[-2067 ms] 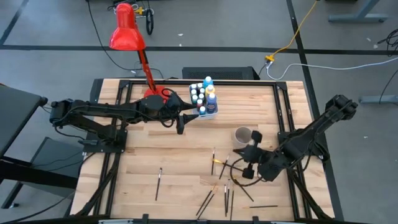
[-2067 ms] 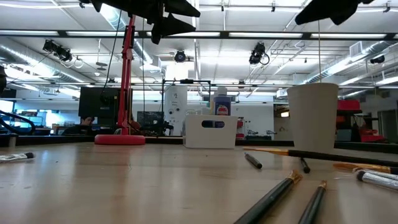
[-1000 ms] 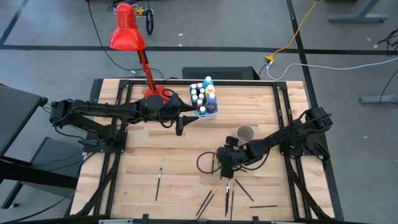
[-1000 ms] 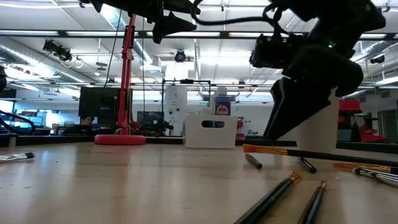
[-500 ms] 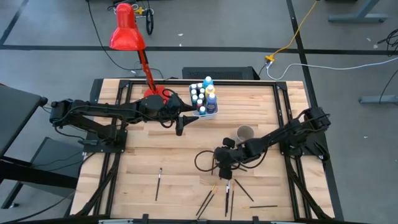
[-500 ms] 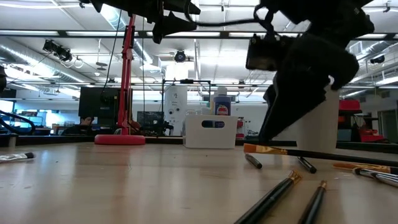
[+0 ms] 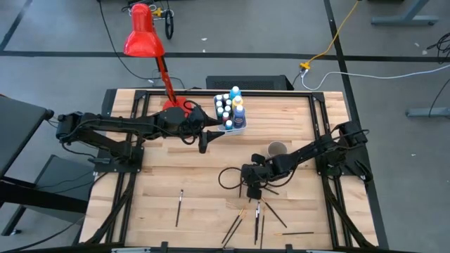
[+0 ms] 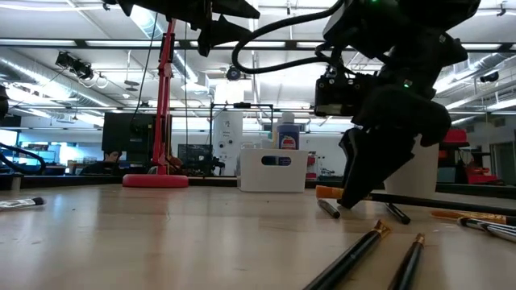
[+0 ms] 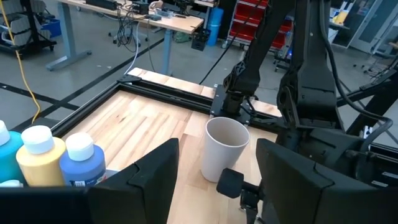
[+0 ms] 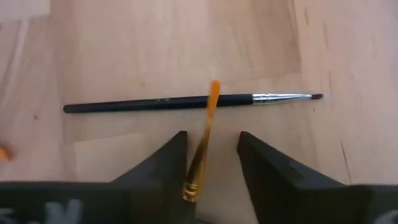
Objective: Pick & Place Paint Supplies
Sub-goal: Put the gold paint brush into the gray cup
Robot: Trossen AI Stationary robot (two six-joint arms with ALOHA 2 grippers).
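My right gripper (image 7: 252, 191) hangs low over the table's near middle, fingers pointing down and open. Its fingers stand on either side of an orange-bristled paintbrush (image 10: 202, 146), which lies across a black-handled brush (image 10: 168, 103). I cannot tell whether the fingers touch it. In the low view its fingertips (image 8: 349, 201) are almost on the wood. My left gripper (image 7: 216, 129) waits open in the air beside the white tub (image 7: 239, 125) of paint bottles (image 9: 38, 155). Several more brushes (image 7: 256, 218) lie flat near the front edge.
A white cup (image 7: 276, 150) stands upright just beyond my right gripper. A red desk lamp (image 7: 144, 39) rises from its base (image 7: 172, 105) at the far left. A lone brush (image 7: 180, 206) lies at the near left, with bare wood around it.
My right gripper has come down toward the table and a little toward its left and near edges, and now stands over the orange-bristled brush. The brushes have not moved.
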